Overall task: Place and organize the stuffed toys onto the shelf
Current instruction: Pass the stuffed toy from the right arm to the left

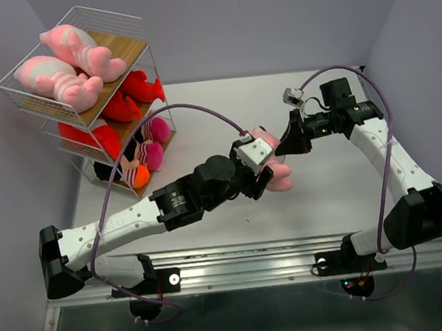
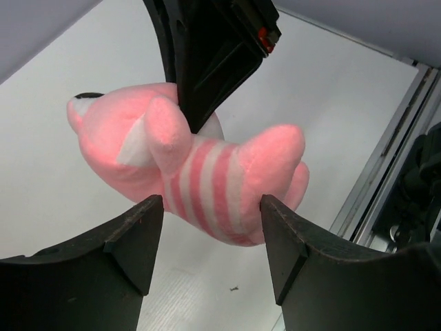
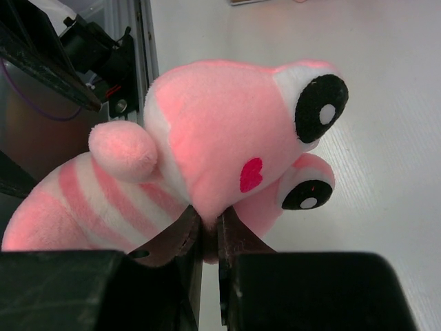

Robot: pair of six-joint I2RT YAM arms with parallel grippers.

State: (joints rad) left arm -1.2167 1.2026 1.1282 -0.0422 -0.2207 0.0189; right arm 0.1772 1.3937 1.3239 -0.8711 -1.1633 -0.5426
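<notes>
Right gripper [image 3: 210,231] pinches the pink striped plush animal [image 3: 220,124]; left gripper [image 2: 210,217], half-open from eight o'clock, should straddle its belly squarely before squeezing.

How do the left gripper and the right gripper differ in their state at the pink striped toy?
The right gripper is shut, pinching the pink striped toy just below its head; the left gripper has its jaws apart. The right gripper holds only a thin fold of plush; the left gripper straddles the whole striped body. Both are black and meet at the same toy.
</notes>
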